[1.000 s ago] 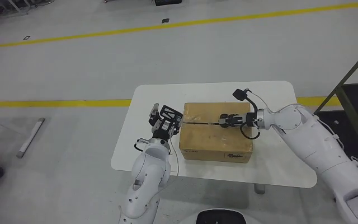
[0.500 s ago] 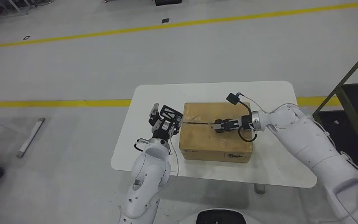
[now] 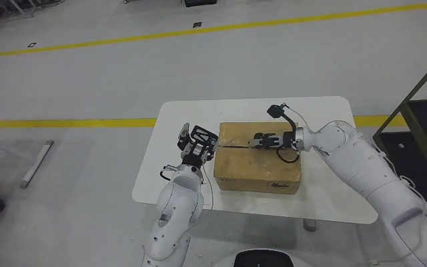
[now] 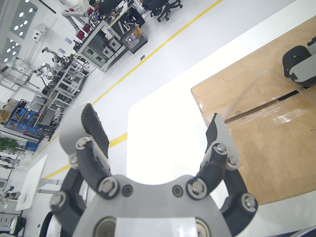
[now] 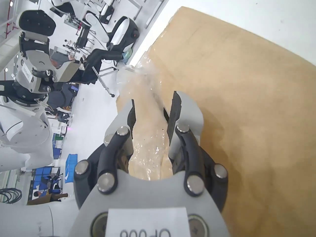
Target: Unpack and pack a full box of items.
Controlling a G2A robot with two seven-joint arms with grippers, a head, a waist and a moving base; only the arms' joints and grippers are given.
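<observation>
Centrally placed on the white table [image 3: 320,110]: one brown cardboard box [image 3: 257,170], lying flat with its top flaps down and a printed label on the near side wall. Seam [image 3: 233,145] running the length of the box top, showing as a dark slit from the box's left end towards its middle. Clear tape [image 5: 148,124] along that seam, crumpled and glossy, with a loose wrinkled end between the right gripper's fingers.

Over the box top, at the middle of the seam: right gripper [image 3: 254,141], pointing along the seam towards the box's left end. Fingers [image 5: 174,114] set a narrow gap apart, astride the tape strip; cannot tell whether the pads press on the tape.

Just beside the box's left end, over bare table: left gripper [image 3: 198,133], spread wide, ribbed pads [image 4: 95,127] facing each other, nothing held. One fingertip close to the box's left edge, contact not discernible.

Around the box on every side: bare table surface, widest beyond the box's left end.

Well apart from the box, off the table: grey floor with a yellow line [image 3: 73,123] passing behind the table, a second yellow line farther off, and a pale tube [image 3: 37,163] lying on the floor far to the box's left.
</observation>
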